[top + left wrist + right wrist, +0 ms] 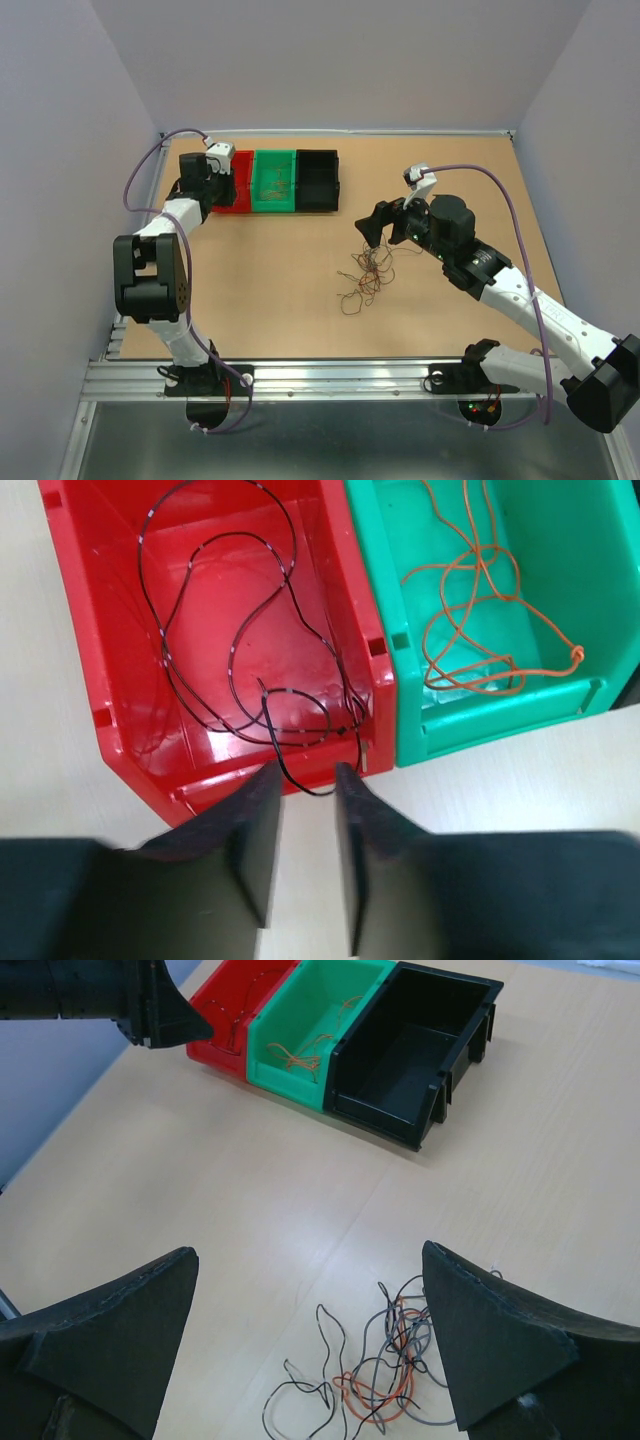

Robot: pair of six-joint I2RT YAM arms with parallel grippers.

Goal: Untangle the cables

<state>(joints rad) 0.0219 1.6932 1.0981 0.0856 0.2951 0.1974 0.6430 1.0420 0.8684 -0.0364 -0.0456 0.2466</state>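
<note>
The tangled cables [365, 275], thin dark, grey and orange wires, lie on the table mid-right. In the right wrist view they [390, 1375] lie just below and between my fingers. My right gripper [385, 225] [310, 1252] hovers above them, wide open and empty. My left gripper [215, 190] [305, 780] hangs at the near end of the red bin [80, 630], open by a narrow gap with a loop of black wire between the fingertips. A black wire [290, 692] lies coiled in that bin, one loop hanging over its rim by my fingertips. An orange wire [470, 610] lies in the green bin [600, 580].
Red [232, 205], green [275, 207] and black [317, 180] bins stand side by side at the far left of the table. The black bin [420, 1050] looks empty. Grey walls enclose the table on three sides. A metal rail runs along the near edge.
</note>
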